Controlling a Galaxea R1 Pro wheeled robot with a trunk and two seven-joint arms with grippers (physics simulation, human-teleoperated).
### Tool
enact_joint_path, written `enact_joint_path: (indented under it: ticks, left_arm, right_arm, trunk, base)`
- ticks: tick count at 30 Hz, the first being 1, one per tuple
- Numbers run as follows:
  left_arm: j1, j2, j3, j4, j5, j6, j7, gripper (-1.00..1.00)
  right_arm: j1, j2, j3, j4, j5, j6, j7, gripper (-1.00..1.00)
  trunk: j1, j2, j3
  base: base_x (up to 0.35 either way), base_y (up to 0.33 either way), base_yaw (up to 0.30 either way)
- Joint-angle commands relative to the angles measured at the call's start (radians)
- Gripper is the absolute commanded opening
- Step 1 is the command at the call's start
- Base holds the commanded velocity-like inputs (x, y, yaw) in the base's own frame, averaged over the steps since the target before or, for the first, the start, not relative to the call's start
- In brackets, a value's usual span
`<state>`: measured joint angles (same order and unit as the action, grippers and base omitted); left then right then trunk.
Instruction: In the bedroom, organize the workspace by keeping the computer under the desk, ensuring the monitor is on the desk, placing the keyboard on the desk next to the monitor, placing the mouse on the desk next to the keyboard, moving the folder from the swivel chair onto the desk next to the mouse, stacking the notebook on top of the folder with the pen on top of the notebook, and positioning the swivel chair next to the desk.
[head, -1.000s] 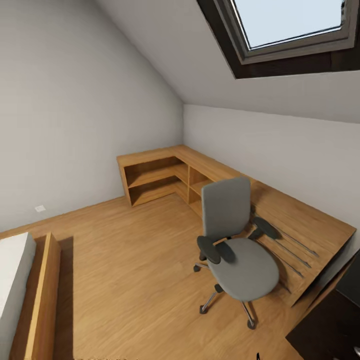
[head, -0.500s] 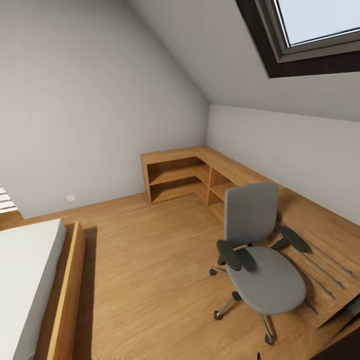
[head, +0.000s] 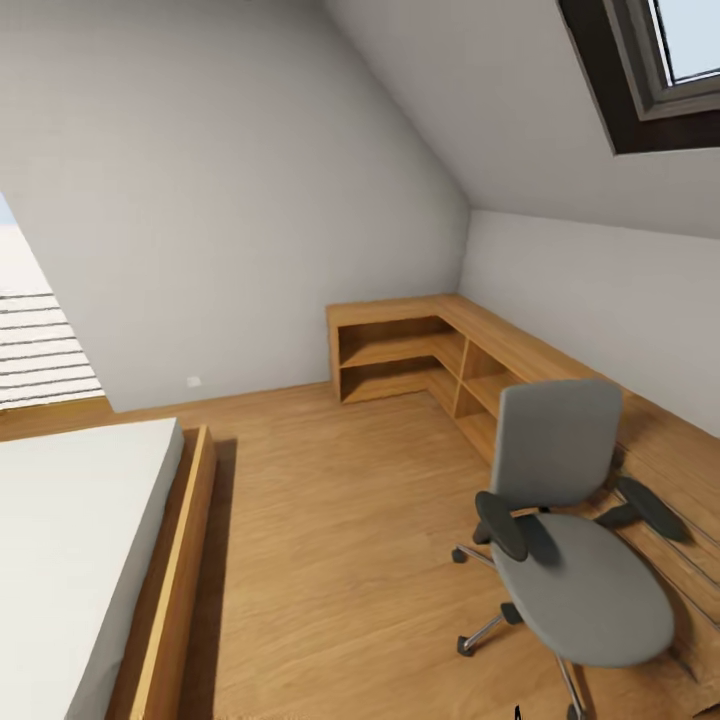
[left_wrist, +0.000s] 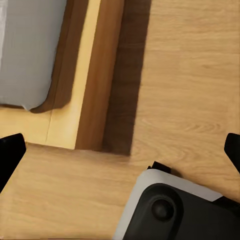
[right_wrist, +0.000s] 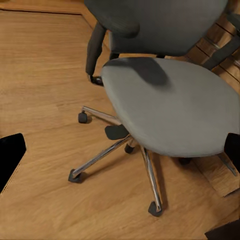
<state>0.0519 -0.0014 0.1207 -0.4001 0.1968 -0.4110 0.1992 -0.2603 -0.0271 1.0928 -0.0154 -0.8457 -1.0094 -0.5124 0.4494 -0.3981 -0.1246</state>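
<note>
Swivel chair: grey upholstered, tall back, oval black armrests, chrome five-star wheeled base; standing on wood floor at right of head view, just beside low light-wood shelving counter, back toward counter, seat bare. Same swivel chair seen close in right wrist view: seat wide and flat, chrome spokes and black casters spread on floor beneath, one armrest casting shadow across seat. Shelving counter: L-shaped, open compartments, running along far wall into corner and then along right wall behind chair. Bed: pale grey mattress in light-wood frame, at left of head view, well apart from chair; frame edge and mattress corner also in left wrist view, above floor boards, with rounded grey-and-black part of robot at lower edge. Sloped white ceiling with dark-framed skylight at upper right of head view; slatted opening at far left. Left hand: dark fingertips at opposite edges of left wrist view, wide apart, nothing between. Right hand: dark fingertips at opposite edges of right wrist view, wide apart, nothing between, pointed at chair.
</note>
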Motion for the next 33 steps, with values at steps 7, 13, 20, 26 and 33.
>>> enact_joint_path:
  ticks: [7, 13, 20, 26, 33]
  left_arm:
    - [0.0, 0.0, -0.001, -0.002, 0.007, -0.002, 0.0, 1.0]
    - [0.0, 0.0, -0.001, -0.002, 0.007, -0.002, 0.0, 1.0]
    - [0.0, 0.0, -0.002, -0.002, 0.007, -0.002, 0.0, 1.0]
    - [0.0, 0.0, -0.002, -0.002, 0.007, -0.002, 0.0, 1.0]
    - [0.0, 0.0, -0.003, -0.002, 0.007, -0.002, -0.001, 1.0]
  right_arm:
    - [0.0, 0.0, 0.009, -0.001, -0.001, 0.0, -0.009, 1.0]
    - [0.0, 0.0, 0.009, -0.001, 0.0, -0.008, -0.007, 1.0]
    - [0.0, -0.002, 0.01, -0.001, 0.0, -0.013, -0.006, 1.0]
    - [0.0, -0.007, 0.012, -0.001, 0.002, -0.02, -0.006, 1.0]
    - [0.0, -0.012, 0.013, 0.001, 0.002, -0.038, -0.006, 1.0]
  trunk:
    - [0.001, -0.002, -0.002]
    - [0.001, -0.002, 0.001]
    - [0.001, -0.002, 0.011]
    - [0.001, -0.002, 0.02]
    - [0.001, -0.002, 0.032]
  base:
    - [0.0, 0.0, 0.297]
    - [0.0, 0.0, 0.229]
    - [0.0, 0.0, 0.042]
    - [0.0, 0.0, 0.005]
    - [0.103, 0.0, 0.0]
